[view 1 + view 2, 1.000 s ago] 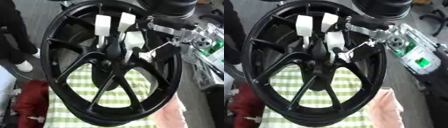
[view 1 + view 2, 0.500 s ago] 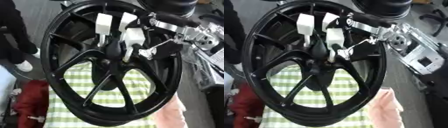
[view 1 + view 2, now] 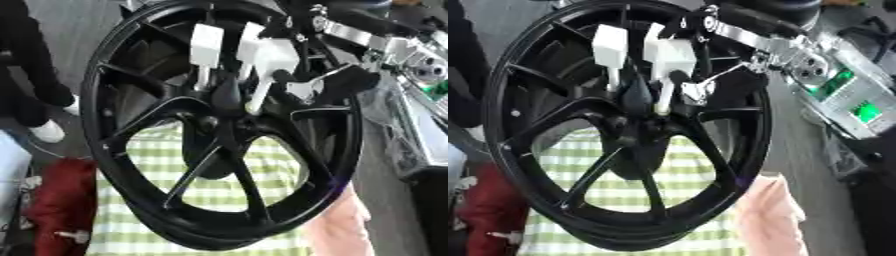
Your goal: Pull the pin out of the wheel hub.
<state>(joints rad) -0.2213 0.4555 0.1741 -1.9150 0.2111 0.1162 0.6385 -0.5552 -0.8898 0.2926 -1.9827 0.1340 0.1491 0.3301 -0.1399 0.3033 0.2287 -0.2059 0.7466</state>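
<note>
Black spoked wheel (image 3: 223, 145) lying roughly flat, face up, filling the middle of the scene above a green-checked cloth (image 3: 219, 190), hub (image 3: 219, 120) just above centre. Right hand (image 3: 677, 60) reaching in from the upper right, dark and silver fingers (image 3: 611, 44) at the hub, apparently closing around the rightmost white, block-headed pin; hard to tell whether actually pinching it or only lying against it. Left hand nowhere to be seen. Likely a rigid, large-headed plastic pin, light but perhaps tight in its seat and smooth enough to slip; best taken at the exposed head and drawn straight out along its own axis. Wheel itself heavy and stiff, yet apt to rock on its rim under a sideways tug. Red bag (image 3: 61, 200) at the near left, pink cloth (image 3: 772, 215) at the near right.
</note>
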